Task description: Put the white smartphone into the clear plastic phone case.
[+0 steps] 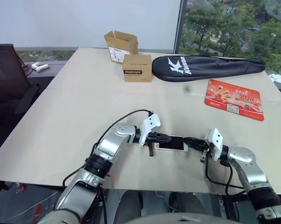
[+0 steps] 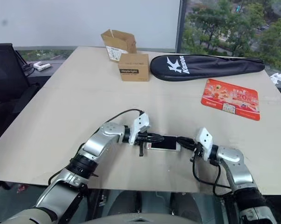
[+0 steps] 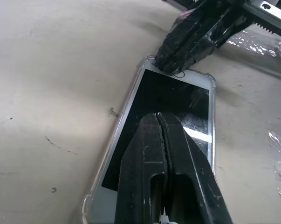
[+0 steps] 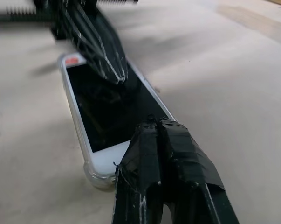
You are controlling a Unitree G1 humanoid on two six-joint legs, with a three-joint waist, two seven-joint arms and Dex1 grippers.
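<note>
The white smartphone lies flat, screen up, near the table's front edge between my two grippers. The clear plastic phone case rims the phone; its rounded corners and raised edges stand out around the white bezel. My left gripper is shut, its tips over the dark screen at the phone's left end. My right gripper is shut too, its tips resting at the phone's right end. Whether either tip presses on the glass I cannot tell.
Two brown cardboard boxes stand at the back of the table. Beside them lies a black racket bag, and an orange-red printed mat lies at the right. A dark chair is off the left edge.
</note>
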